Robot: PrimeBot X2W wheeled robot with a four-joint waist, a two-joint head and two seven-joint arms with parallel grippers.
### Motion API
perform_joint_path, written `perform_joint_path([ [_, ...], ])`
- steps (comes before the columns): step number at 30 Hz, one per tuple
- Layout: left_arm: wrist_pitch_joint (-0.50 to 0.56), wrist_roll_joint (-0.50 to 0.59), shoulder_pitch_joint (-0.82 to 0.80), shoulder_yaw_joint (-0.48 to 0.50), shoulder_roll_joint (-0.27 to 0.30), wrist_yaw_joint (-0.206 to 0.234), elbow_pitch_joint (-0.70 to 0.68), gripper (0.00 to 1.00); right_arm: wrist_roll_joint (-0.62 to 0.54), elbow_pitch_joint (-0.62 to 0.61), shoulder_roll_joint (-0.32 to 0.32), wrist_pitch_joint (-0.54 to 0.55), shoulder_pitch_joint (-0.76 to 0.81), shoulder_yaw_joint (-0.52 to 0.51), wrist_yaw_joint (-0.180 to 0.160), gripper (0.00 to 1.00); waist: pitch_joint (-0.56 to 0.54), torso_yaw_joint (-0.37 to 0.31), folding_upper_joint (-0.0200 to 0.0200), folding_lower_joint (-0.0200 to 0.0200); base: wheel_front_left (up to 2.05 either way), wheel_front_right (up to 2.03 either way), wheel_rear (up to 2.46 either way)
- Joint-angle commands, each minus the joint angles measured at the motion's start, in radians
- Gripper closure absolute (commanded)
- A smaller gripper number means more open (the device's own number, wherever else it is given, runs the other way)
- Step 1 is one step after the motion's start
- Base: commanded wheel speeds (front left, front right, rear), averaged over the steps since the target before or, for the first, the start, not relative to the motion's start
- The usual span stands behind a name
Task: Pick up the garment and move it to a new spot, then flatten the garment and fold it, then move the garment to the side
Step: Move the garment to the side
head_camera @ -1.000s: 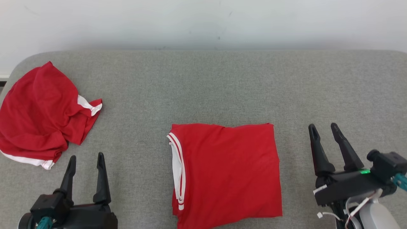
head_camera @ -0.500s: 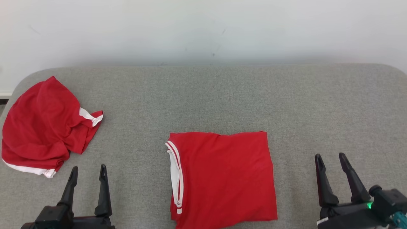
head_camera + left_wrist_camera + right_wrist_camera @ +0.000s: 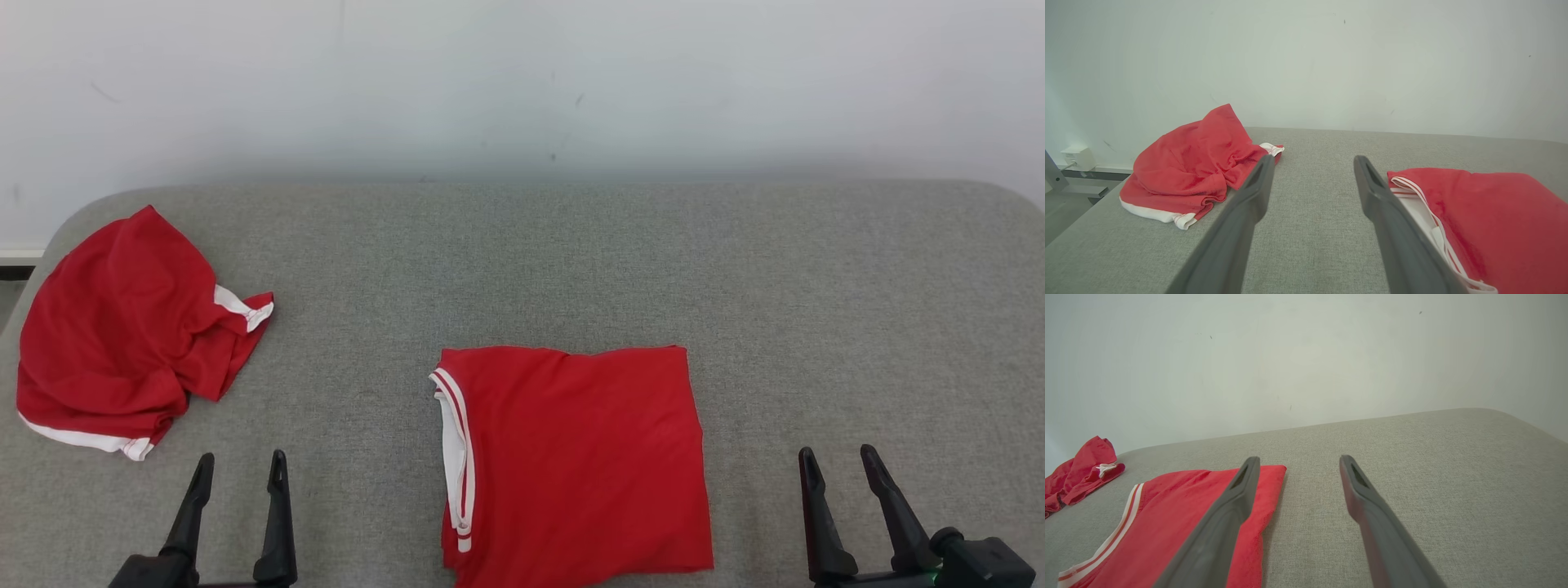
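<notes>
1. the garment (image 3: 575, 461), red with white trim, lies folded into a neat rectangle on the grey pad (image 3: 571, 261). in the head view it is at the near middle, and its near edge runs off the bottom of that view.
2. its white-striped collar edge faces the robot's left. the far and right edges of the fold are nearly straight.
3. the left gripper (image 3: 242, 457) sits at the lower left over bare pad. its fingers are spread with nothing between them, and it is apart from the garment.
4. in the left wrist view the fingers (image 3: 1247, 204) frame bare pad. the collar edge shows behind the finger on that view's right.
5. the right gripper (image 3: 837, 451) sits at the lower right, fingers spread and empty, apart from the garment's right edge.
6. in the right wrist view one finger crosses in front of the garment's far corner. the other is over bare pad.
7. a second garment (image 3: 122, 335), also red with a white hem, lies crumpled at the pad's far left near the rounded corner, well apart from the folded one.
8. a pale wall (image 3: 522, 82) with a few small dark marks rises behind the pad.
9. a small white box (image 3: 1077, 157) sits low on the wall, at the left of the left wrist view.
</notes>
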Motion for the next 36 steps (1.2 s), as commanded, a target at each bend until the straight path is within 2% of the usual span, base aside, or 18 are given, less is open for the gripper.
perform_joint_path([
  [1,-0.001,0.008,0.010,0.002,0.000,0.003,-0.006,0.00,-0.009,0.002,0.005,-0.005,0.008,-0.001,-0.002,0.00,0.000,0.000,0.0000,0.0001,0.00,0.00,0.00],
  [20,-0.001,0.001,0.000,0.002,0.000,0.005,0.007,0.00,-0.017,0.029,0.013,0.000,-0.018,0.004,-0.002,0.00,0.012,0.006,0.0000,0.0001,0.00,0.00,0.00],
  [31,-0.001,-0.010,-0.033,-0.019,-0.001,0.011,0.011,0.00,-0.038,0.140,-0.010,0.109,-0.202,0.062,-0.002,0.00,0.051,0.033,0.0000,0.0001,0.00,0.00,0.00],
  [36,-0.001,-0.027,-0.058,-0.044,-0.001,0.021,0.020,0.00,-0.054,0.259,0.003,0.211,-0.298,0.074,-0.002,0.00,0.081,0.067,0.0000,0.0001,0.00,0.00,0.00],
])
